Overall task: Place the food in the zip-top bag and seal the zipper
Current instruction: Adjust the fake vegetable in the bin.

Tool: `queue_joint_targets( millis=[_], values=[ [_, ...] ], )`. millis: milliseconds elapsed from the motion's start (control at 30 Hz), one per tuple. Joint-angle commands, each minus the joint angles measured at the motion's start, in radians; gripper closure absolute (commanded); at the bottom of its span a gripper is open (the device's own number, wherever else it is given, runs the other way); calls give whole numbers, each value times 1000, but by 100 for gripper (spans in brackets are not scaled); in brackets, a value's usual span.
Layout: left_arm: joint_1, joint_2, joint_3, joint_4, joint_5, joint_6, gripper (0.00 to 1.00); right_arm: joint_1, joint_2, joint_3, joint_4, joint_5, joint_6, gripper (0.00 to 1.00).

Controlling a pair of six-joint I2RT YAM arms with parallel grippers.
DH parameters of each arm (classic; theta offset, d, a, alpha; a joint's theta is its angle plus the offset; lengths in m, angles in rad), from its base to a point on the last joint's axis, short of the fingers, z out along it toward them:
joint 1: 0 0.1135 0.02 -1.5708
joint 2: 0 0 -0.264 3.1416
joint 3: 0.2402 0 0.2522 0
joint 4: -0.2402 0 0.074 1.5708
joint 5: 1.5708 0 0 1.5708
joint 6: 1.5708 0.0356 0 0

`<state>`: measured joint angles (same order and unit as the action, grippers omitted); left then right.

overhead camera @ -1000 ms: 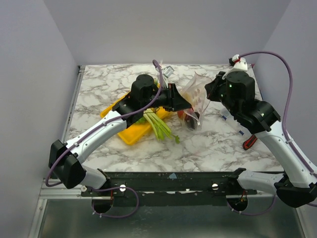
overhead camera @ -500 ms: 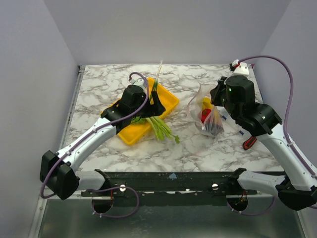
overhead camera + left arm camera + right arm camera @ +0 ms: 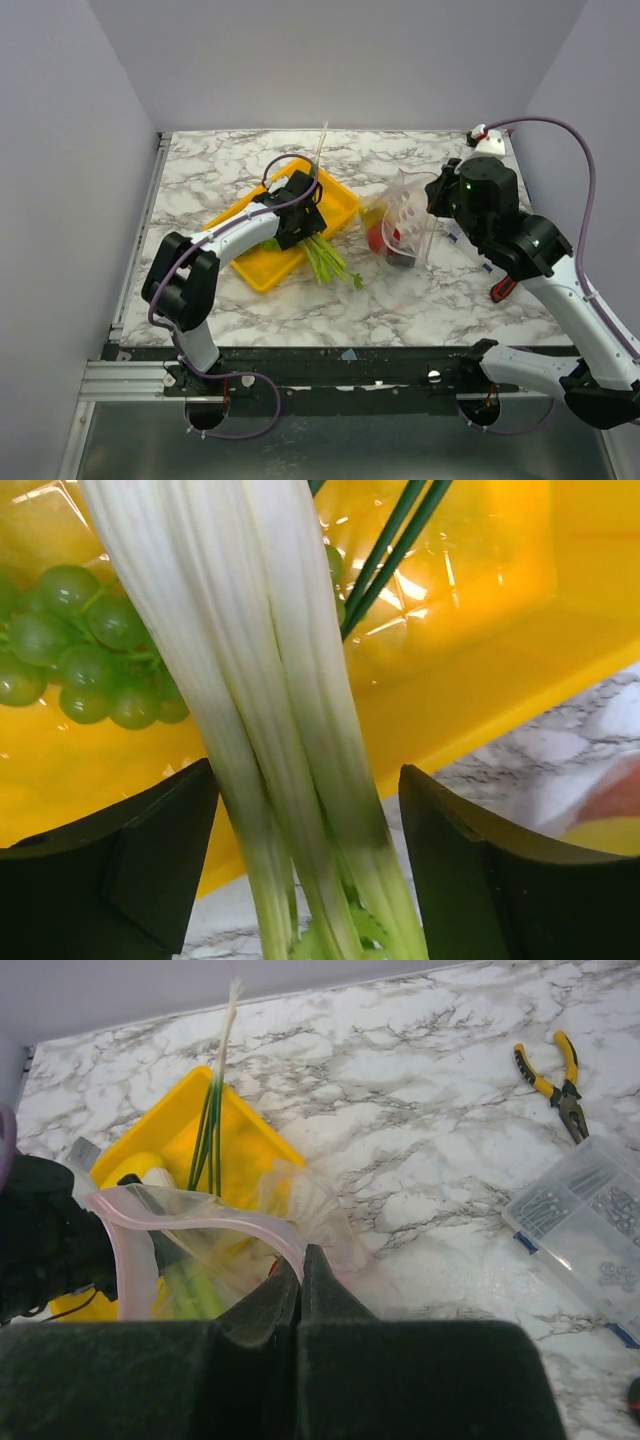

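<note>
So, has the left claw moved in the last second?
Yes. The left gripper has pulled leftward, away from the zip-top bag, and now sits over the yellow tray.

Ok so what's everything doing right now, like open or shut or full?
zip-top bag: held up, mouth open, some food inside.
zipper: unsealed.
leeks: lying across the yellow tray rim, not gripped.
grapes: lying in the tray.
left gripper: open, fingers either side of the leeks.
right gripper: shut on the bag's rim.
</note>
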<state>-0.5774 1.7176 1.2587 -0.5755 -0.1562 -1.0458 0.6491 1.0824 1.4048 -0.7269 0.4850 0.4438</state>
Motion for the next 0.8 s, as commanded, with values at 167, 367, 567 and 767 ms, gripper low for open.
queue_joint_targets(
  millis=[167, 367, 567, 767],
  values=[
    [8, -40, -10, 28, -47, 118, 100, 5, -62, -12, 68, 31, -5, 99],
    [10, -205, -35, 17, 25, 481, 100, 5, -56, -29, 81, 12, -8, 99],
    [17, -142, 77, -133, 29, 957, 100, 4, -37, -44, 90, -19, -14, 99],
    [40, -22, 119, -61, -62, 1258, 100, 6, -36, -52, 84, -26, -16, 99]
  ],
)
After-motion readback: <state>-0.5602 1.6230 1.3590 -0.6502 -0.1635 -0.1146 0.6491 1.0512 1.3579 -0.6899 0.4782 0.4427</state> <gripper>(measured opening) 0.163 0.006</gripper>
